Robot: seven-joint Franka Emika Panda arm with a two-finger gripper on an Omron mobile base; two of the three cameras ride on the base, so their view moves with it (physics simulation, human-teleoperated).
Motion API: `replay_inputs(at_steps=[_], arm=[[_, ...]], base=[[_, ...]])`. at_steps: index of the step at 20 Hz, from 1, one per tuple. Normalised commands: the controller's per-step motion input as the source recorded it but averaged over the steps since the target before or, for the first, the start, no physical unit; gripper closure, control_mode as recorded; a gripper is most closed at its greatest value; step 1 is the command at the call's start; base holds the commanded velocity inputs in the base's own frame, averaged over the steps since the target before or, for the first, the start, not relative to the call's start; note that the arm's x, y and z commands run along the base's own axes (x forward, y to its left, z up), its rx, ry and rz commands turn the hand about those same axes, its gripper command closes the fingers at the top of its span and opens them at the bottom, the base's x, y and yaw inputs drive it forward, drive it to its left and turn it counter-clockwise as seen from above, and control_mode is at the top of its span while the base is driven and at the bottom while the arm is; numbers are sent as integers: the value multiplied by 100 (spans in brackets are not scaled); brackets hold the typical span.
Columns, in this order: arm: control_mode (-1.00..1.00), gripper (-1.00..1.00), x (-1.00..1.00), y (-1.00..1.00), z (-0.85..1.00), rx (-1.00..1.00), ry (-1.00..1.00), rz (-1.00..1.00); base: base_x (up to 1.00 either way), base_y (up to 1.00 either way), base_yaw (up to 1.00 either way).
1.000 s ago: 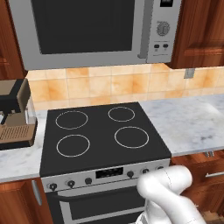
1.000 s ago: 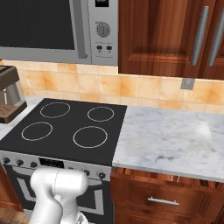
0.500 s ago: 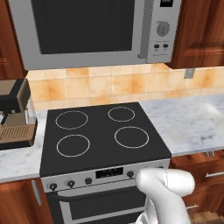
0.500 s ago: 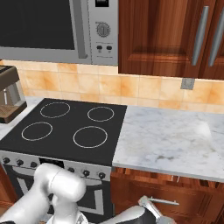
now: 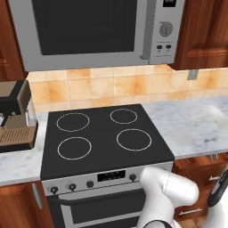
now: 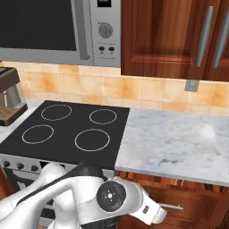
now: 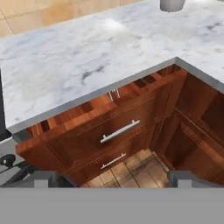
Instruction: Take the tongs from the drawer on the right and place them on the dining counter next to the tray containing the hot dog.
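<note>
so the gripper (image 7: pixel 111 178) is spread wide with nothing between its fingertips (image 7: pixel 41 178), which suits an approach: it looks down at the drawer (image 7: pixel 98 129) under the marble worktop (image 7: pixel 87 61), right of the stove (image 5: pixel 104 136). the drawer stands only partly pulled out, a narrow strip of its inside showing behind the front panel, and a small grey metal bit (image 7: pixel 114 94) pokes up there; it may be the tongs, but i cannot tell. the handle (image 7: pixel 119 131) lies straight ahead of the open jaws, but the likely next step is to reach for that metal bit, though the gap looks tight.
</note>
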Motion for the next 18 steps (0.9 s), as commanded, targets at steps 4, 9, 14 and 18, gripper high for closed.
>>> replay_inputs(at_steps=[4,9,14,18], arm=[[-100,-100,0,-12,37,-6,28,-17],[-100,-100,20,-10,0,16,13,-18],[-100,-100,34,-45,3,37,25,-39],[-100,-100,43,-58,5,46,29,-33]], base=[[0,0,0],[0,0,0],[0,0,0],[0,0,0]])
